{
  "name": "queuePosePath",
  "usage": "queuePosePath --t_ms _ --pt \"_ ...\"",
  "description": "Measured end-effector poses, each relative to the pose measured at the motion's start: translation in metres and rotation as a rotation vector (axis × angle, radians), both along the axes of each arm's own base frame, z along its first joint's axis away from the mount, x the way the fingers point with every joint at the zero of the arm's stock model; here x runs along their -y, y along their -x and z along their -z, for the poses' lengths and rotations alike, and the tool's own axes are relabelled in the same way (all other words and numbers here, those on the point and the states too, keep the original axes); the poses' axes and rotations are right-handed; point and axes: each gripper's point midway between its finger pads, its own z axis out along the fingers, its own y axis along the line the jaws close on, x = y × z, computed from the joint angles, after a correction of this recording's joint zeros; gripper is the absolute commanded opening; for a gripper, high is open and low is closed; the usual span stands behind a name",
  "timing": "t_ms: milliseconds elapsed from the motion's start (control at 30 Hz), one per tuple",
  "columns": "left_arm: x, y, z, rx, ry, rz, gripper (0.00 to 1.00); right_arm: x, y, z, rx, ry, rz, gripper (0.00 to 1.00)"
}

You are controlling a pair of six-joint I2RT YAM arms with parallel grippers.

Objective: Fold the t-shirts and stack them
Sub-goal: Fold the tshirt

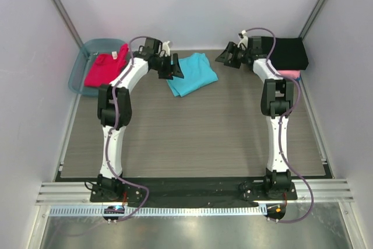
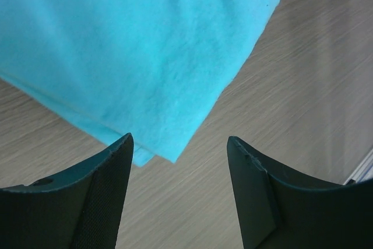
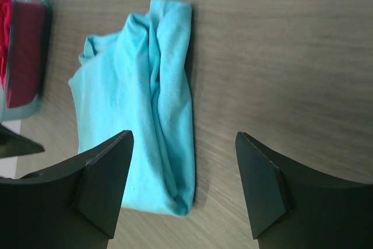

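Note:
A folded turquoise t-shirt (image 1: 193, 73) lies on the table at the back centre; it also shows in the left wrist view (image 2: 128, 51) and the right wrist view (image 3: 143, 103). My left gripper (image 1: 173, 66) is open and empty just left of it, its fingertips over the shirt's near corner. My right gripper (image 1: 229, 56) is open and empty to the shirt's right, apart from it. A red-magenta t-shirt (image 1: 105, 68) lies in the tub. A folded black t-shirt (image 1: 288, 53) lies on a pink one (image 1: 289, 74) at the back right.
A translucent blue-grey plastic tub (image 1: 80, 71) stands at the back left, against the left wall. White walls close in the table on three sides. The wood-grain table (image 1: 192, 138) stretches bare toward the arm bases.

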Motion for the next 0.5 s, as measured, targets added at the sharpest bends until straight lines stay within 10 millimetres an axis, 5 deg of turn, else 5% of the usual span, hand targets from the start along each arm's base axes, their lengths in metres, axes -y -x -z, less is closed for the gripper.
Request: queuePosePath --t_ms 333,500 --pt "0.036 0.002 0.062 -0.108 0.077 0.072 0.63 -0.028 0.032 0.023 -0.116 -0.084 -0.094 0.73" --pt "0.048 0.007 0.061 -0.1 0.089 0.107 0.57 -0.032 0.043 0.035 -0.148 -0.118 -0.111 0.72"
